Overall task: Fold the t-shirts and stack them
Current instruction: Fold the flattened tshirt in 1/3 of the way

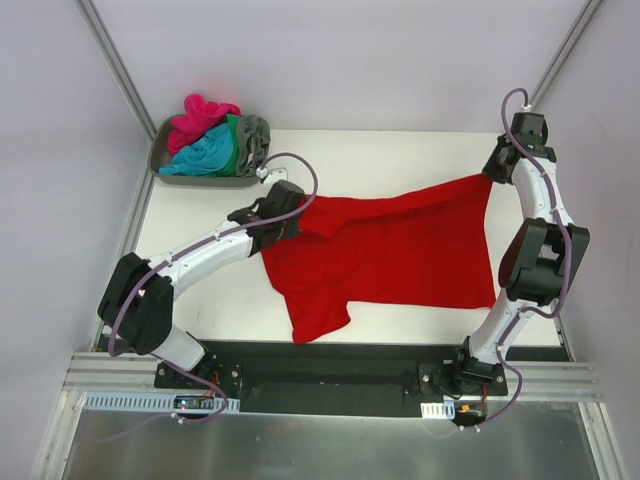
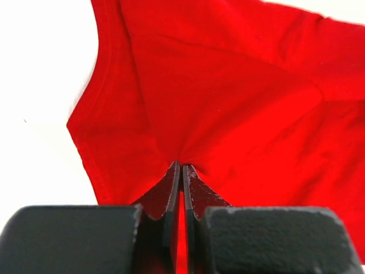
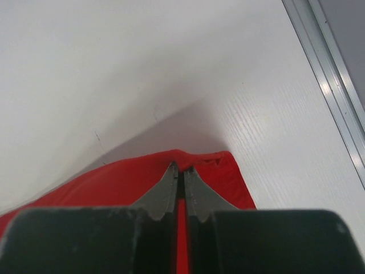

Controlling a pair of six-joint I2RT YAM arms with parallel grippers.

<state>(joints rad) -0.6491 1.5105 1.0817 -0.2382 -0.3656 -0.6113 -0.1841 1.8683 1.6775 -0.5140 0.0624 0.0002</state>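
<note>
A bright red t-shirt (image 1: 400, 250) lies spread across the middle of the table, pulled taut between both arms. My left gripper (image 1: 297, 212) is shut on its left edge; in the left wrist view the fingers (image 2: 181, 171) pinch red cloth (image 2: 228, 103). My right gripper (image 1: 493, 172) is shut on the shirt's far right corner; the right wrist view shows the corner (image 3: 205, 162) bunched at the fingertips (image 3: 181, 169). More t-shirts, pink (image 1: 200, 118), teal (image 1: 203, 154), green (image 1: 233, 140) and grey (image 1: 254, 133), lie heaped in a tray at the back left.
The grey plastic tray (image 1: 161, 152) stands at the table's back left corner. A metal rail (image 3: 331, 85) runs along the table's right edge near my right gripper. White walls close the back and sides.
</note>
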